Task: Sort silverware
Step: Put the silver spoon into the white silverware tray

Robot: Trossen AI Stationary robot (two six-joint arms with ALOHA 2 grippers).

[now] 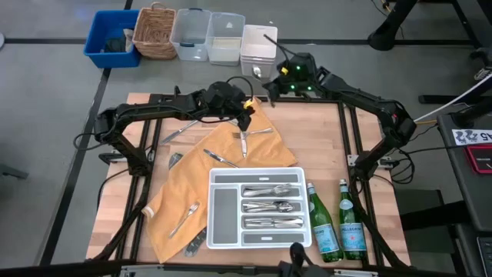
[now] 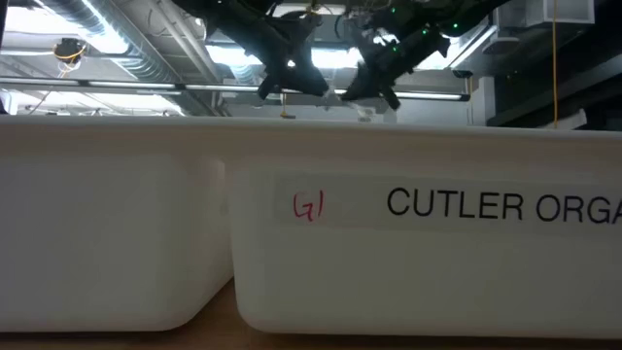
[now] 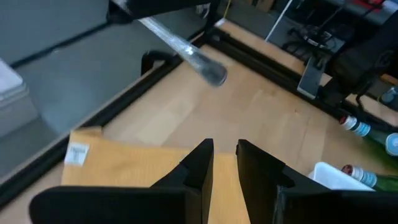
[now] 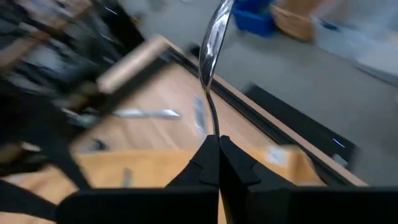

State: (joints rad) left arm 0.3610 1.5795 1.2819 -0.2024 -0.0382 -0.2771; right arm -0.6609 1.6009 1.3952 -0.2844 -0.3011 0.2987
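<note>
1. The right end effector (image 4: 217, 140) is pressed shut on the thin handle of a shiny silver spoon-like utensil (image 4: 212, 50). The piece stands up out of its tips, above the far edge of the pale wooden worktop (image 1: 319, 138).
2. The left end effector (image 3: 225, 149) hangs over the far part of a crumpled orange cloth (image 1: 188, 192). Its two dark fingers stand a narrow gap apart, and nothing shows between them.
3. Just nearside of the left end effector, a small crossed cluster of silver pieces (image 1: 245, 141) lies on the cloth.
4. Farther out on the cloth lie one silver piece (image 1: 221, 158) near the middle and one silver fork-like piece (image 1: 184, 219) toward the near corner.
5. One long silver piece (image 1: 180, 131) lies on bare wood beside the cloth's left edge, and another (image 1: 194, 243) sits at the cloth's near edge, beside the tray.
6. A white divided plastic tray (image 1: 258, 174) rests on the near half of the cloth. Three of its horizontal slots hold grouped silverware; I cannot count those.
7. Two green glass bottles (image 1: 323, 227) (image 1: 351, 225) lie side by side to the right of the tray.
8. Beyond the worktop stand a blue bin (image 1: 98, 35), a wicker basket (image 1: 154, 32), two clear tubs (image 1: 207, 35) and a white box (image 1: 258, 48).
9. In the low view the tray's printed white wall (image 2: 428, 253) blocks nearly everything on the worktop.
</note>
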